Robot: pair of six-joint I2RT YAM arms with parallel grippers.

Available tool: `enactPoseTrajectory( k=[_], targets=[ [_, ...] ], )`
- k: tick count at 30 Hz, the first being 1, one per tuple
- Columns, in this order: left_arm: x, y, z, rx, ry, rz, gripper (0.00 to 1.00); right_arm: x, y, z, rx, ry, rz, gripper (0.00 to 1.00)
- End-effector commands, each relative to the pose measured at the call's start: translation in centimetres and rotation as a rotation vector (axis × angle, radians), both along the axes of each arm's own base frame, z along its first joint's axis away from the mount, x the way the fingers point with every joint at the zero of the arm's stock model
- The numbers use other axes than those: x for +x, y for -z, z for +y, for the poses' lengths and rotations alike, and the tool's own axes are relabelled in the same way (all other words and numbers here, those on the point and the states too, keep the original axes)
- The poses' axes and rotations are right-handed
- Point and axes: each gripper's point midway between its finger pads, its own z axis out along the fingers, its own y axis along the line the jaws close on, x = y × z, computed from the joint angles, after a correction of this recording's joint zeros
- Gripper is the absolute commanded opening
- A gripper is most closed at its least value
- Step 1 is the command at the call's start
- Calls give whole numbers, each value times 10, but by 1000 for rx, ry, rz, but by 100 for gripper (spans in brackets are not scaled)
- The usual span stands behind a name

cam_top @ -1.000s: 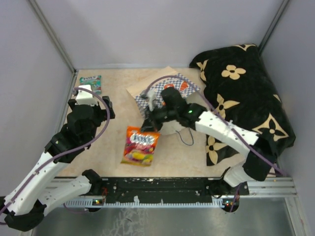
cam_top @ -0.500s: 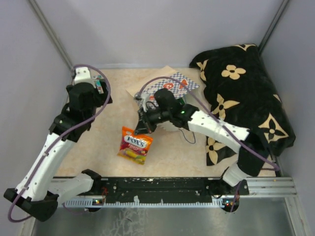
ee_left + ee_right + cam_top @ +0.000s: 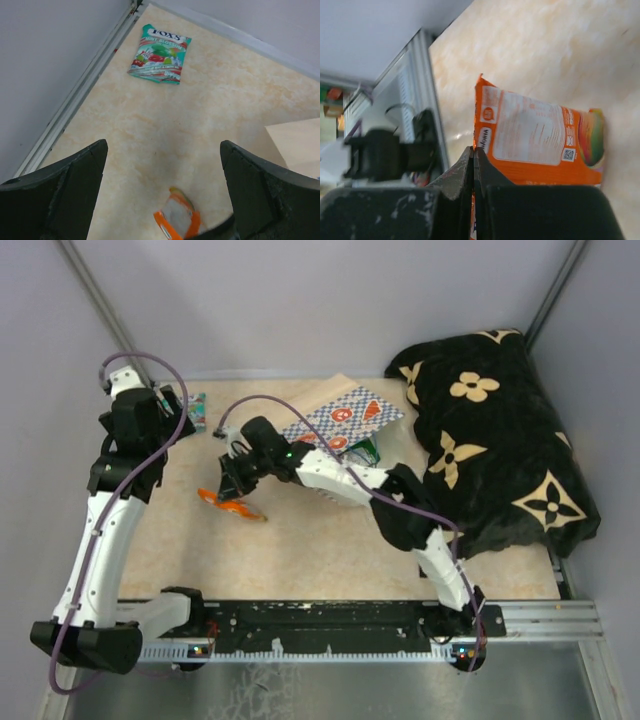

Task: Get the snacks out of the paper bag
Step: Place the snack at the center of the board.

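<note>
My right gripper (image 3: 231, 486) is shut on the edge of an orange-yellow snack packet (image 3: 231, 506) and holds it just above the table, left of centre. In the right wrist view the closed fingertips (image 3: 473, 150) pinch the middle of the packet's (image 3: 535, 135) edge, its printed back facing the camera. My left gripper (image 3: 178, 408) is open and empty near the far-left corner. A teal snack packet (image 3: 160, 54) lies flat ahead of it, also seen from the top (image 3: 198, 410). The paper bag (image 3: 345, 418) lies on its side at the back centre, with a green packet (image 3: 363, 450) at its mouth.
The black flower-patterned cloth (image 3: 500, 430) fills the right side of the table. A metal frame rail (image 3: 80, 95) runs along the left edge beside the grey wall. The bag's tan corner (image 3: 300, 145) shows at the right of the left wrist view.
My right arm swung left, carrying the orange-yellow packet from the centre front to left of centre. My left arm drew back toward the far-left corner.
</note>
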Motion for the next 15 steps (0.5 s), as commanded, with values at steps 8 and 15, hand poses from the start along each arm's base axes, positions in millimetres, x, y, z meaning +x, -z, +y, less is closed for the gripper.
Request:
enactPoseTrajectory(
  k=[8, 15],
  targets=[
    [13, 55, 6, -79, -40, 78, 100, 117, 1, 43, 23, 141, -183, 34],
    [17, 91, -11, -148, 30, 62, 100, 120, -95, 5, 150, 168, -265, 99]
  ],
)
